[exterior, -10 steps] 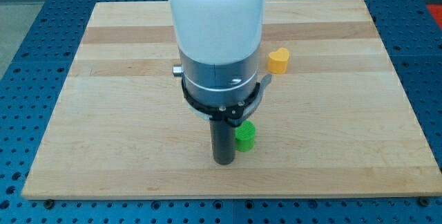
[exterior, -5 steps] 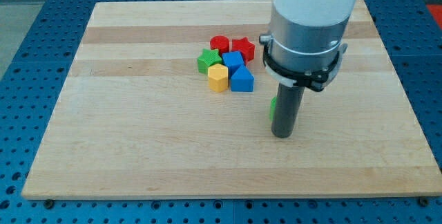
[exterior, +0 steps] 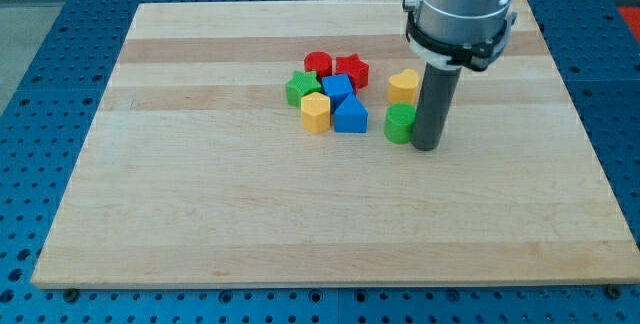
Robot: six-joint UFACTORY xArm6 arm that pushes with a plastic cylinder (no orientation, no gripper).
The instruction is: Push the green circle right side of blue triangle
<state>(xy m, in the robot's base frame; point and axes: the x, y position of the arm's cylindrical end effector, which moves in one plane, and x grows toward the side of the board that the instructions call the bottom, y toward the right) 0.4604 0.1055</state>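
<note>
Looking at the board [exterior: 180, 214], I see my tip [exterior: 427, 147] standing just at the right of the green circle [exterior: 400, 123], and it seems to touch the circle's side. This arm has no pincer, only the dark rod [exterior: 436, 104], so nothing here can be spread or pressed together.

The green circle lies to the right of the blue triangle [exterior: 350, 115], near it but apart, with a strip of bare wood between them. Just above the circle, toward the view's top, is a yellow block [exterior: 403, 86] with a rounded top; the two are very close, and I cannot tell if they touch.

The other blocks make a tight cluster at the left of the circle. The blue triangle is at the cluster's lower right. Beside it on the left is a yellow block [exterior: 315, 112] with angled sides. Above these sits a blue block [exterior: 337, 88], and left of it a green block [exterior: 299, 89] of irregular shape. At the cluster's top are a red round block [exterior: 318, 63] and a red star [exterior: 351, 68], side by side.
</note>
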